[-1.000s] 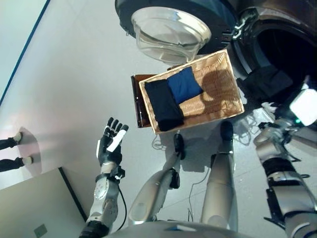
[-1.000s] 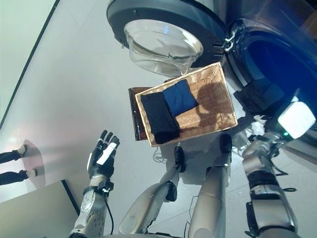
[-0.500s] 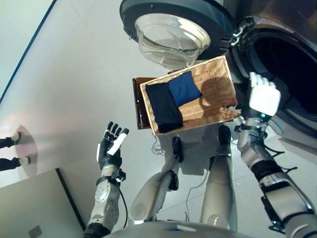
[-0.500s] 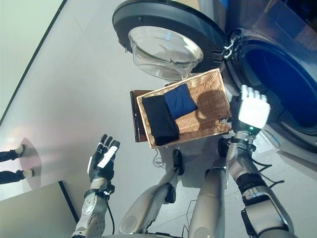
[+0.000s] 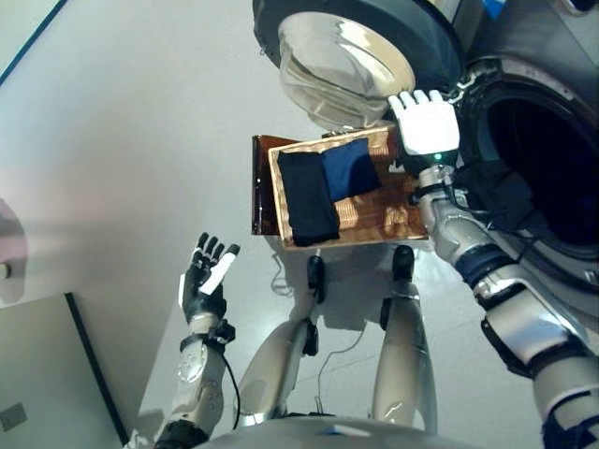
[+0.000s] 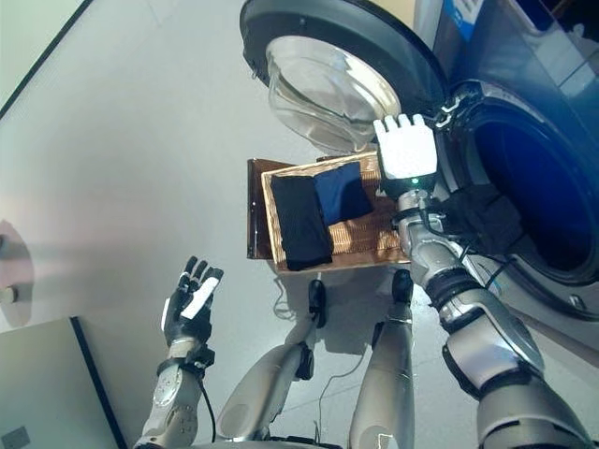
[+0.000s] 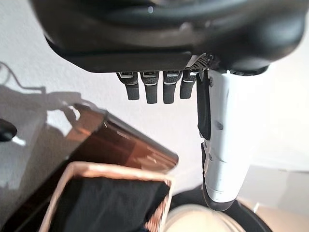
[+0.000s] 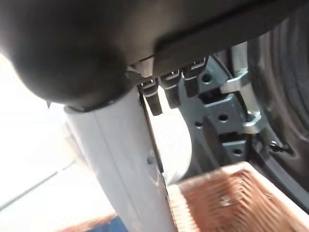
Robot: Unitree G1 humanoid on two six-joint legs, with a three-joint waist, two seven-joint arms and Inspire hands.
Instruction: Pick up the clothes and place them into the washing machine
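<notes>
A wicker basket (image 5: pixel 371 221) rests on a brown stand in front of the washing machine. In it lie a folded black cloth (image 5: pixel 306 196) and a folded blue cloth (image 5: pixel 350 168). My right hand (image 5: pixel 426 122) hovers open above the basket's far right corner, by the door hinge (image 8: pixel 231 106), holding nothing. A dark cloth (image 6: pixel 482 217) hangs at the lip of the open drum (image 5: pixel 543 154). My left hand (image 5: pixel 208 281) is open over bare floor, well short of the basket. In the left wrist view its fingers (image 7: pixel 152 89) are straight, with the basket's corner (image 7: pixel 96 171) beyond them.
The machine's round door (image 5: pixel 351 51) with its glass bowl stands open just behind the basket. A brown stand (image 5: pixel 260 187) shows under the basket's left side. A grey board (image 5: pixel 37 374) lies at the lower left.
My right hand has swung from the drum's mouth leftward to above the basket's far right corner, fingers spread. The camera has shifted too. The left hand has barely moved.
</notes>
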